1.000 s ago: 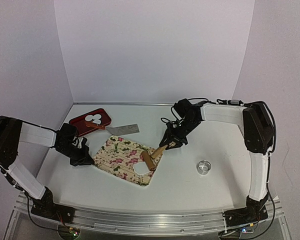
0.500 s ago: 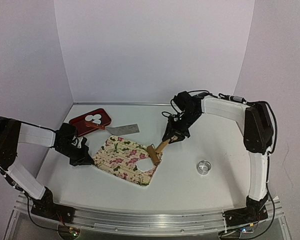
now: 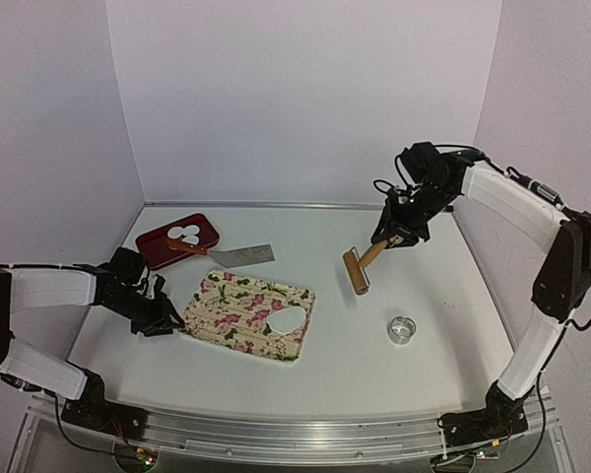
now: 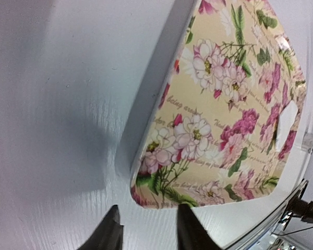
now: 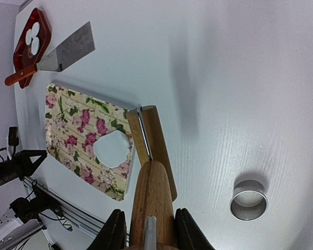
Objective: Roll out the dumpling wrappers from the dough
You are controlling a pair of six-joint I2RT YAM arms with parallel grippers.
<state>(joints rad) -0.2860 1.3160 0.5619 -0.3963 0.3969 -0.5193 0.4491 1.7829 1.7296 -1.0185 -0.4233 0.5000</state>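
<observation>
Top external: dough (image 3: pixel 289 321) on floral board (image 3: pixel 231 305) — thin, likely soft, sticky, tear-prone; lift by edge. Right gripper (image 3: pixel 398 235) clamped on roller (image 3: pixel 358 273) handle; left gripper (image 3: pixel 169 321) parted, empty.

end effector (image 5: pixel 148 230) gripping wooden roller (image 5: pixel 152 156), dough (image 5: pixel 112 148) on floral mat (image 5: pixel 73 136), metal ring (image 5: pixel 249 200)

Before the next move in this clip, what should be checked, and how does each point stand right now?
1. The right gripper is shut on the roller: ok.
2. The roller is clear of the mat: ok.
3. The dough lies flat on the mat: ok.
4. The dough is thin enough: cannot tell.
5. The ring stands free: ok.
6. The left gripper grips the mat: not ok, open at its corner.
</observation>
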